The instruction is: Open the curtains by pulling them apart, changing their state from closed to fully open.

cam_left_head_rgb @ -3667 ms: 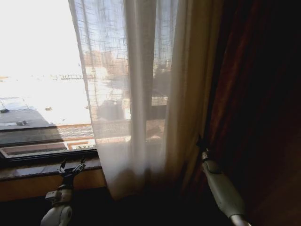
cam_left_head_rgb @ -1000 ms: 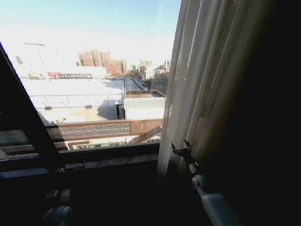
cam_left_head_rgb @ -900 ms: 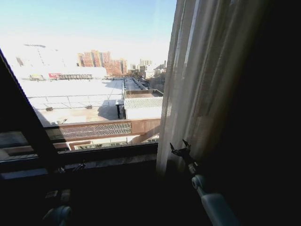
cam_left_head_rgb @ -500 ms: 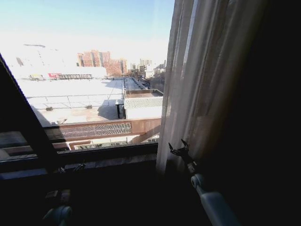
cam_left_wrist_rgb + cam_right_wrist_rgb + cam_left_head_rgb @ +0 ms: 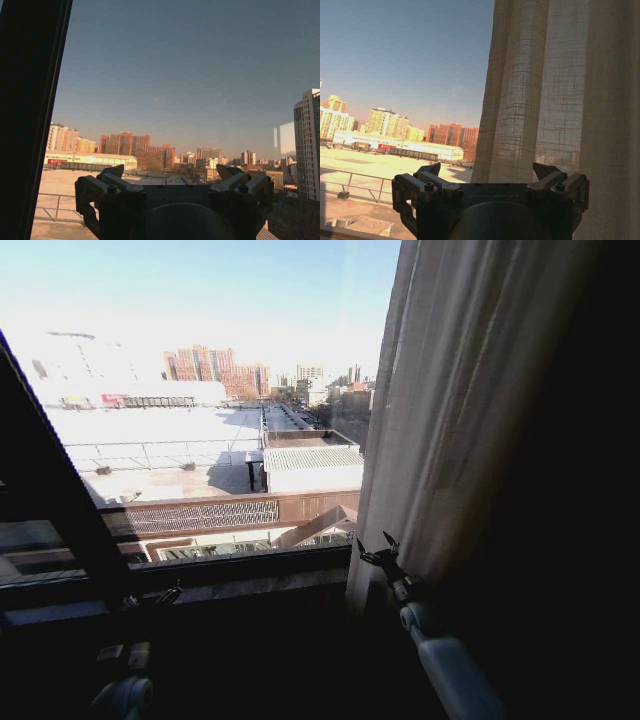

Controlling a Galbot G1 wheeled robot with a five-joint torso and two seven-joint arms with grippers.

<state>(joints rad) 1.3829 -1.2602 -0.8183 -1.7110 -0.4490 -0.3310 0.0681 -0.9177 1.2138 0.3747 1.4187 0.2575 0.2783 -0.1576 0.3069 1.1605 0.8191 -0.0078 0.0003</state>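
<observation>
The right claw (image 5: 377, 548), spread wide and holding nothing, sat at the bunched curtains' (image 5: 450, 420) edge to push them aside.

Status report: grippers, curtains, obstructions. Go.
Right gripper open, at the curtain's inner edge, gripping nothing. Left gripper open, low by the window sill. Curtain bunched to the right, window glass bare. Nothing in the way.

- The curtains (image 5: 470, 410) run off the frame at 12 o'clock; their hem is lost in shadow.
- The left gripper (image 5: 150, 596) is too dark to read at 7 o'clock.
</observation>
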